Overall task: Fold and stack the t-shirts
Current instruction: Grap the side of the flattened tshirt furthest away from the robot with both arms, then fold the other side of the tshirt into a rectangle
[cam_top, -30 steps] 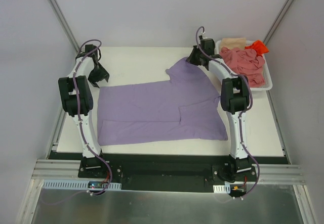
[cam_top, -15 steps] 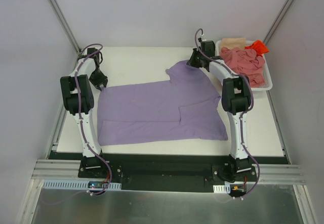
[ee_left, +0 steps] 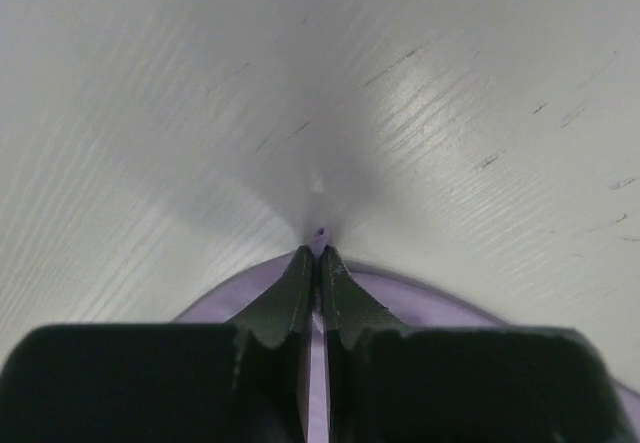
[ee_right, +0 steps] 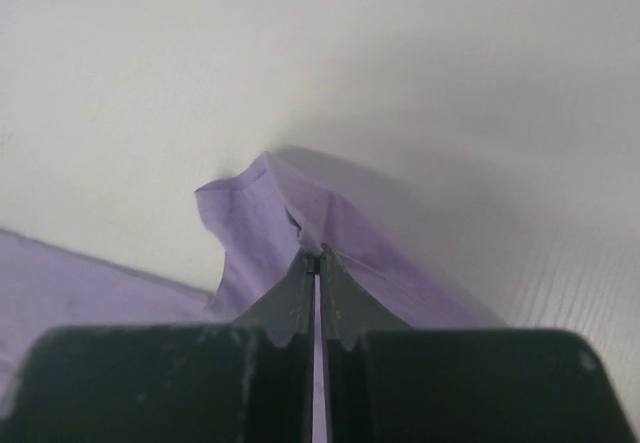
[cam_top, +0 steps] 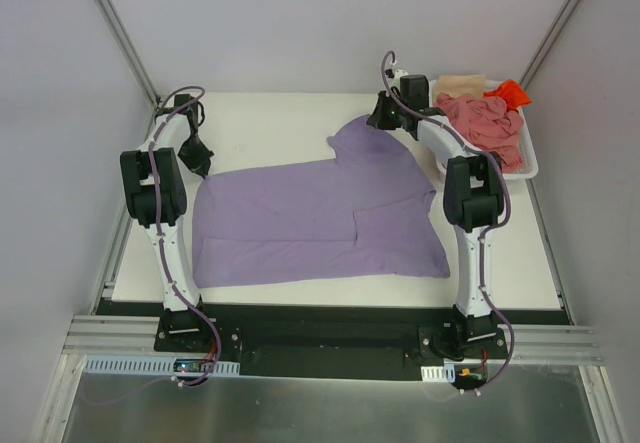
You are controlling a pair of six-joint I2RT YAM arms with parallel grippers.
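Observation:
A lavender-purple t-shirt (cam_top: 310, 218) lies spread across the white table (cam_top: 270, 123), partly folded, with one sleeve reaching toward the far right. My left gripper (cam_top: 197, 166) is shut on the shirt's far left corner; in the left wrist view (ee_left: 319, 253) a sliver of purple cloth (ee_left: 420, 298) shows between the closed fingers. My right gripper (cam_top: 377, 121) is shut on the sleeve's edge at the far right; in the right wrist view (ee_right: 316, 256) the purple cloth (ee_right: 270, 213) bunches up at the fingertips. More t-shirts, salmon-pink (cam_top: 485, 128), beige (cam_top: 460, 85) and orange-red (cam_top: 508, 91), lie heaped in a basket.
The white plastic basket (cam_top: 530, 168) stands at the table's far right, close beside the right arm. Pale walls enclose the table on three sides, and the arms' bases are at the near edge.
My left gripper came down and toward the shirt's far left corner, then shut on it. My right gripper stayed shut on the sleeve, shifting slightly.

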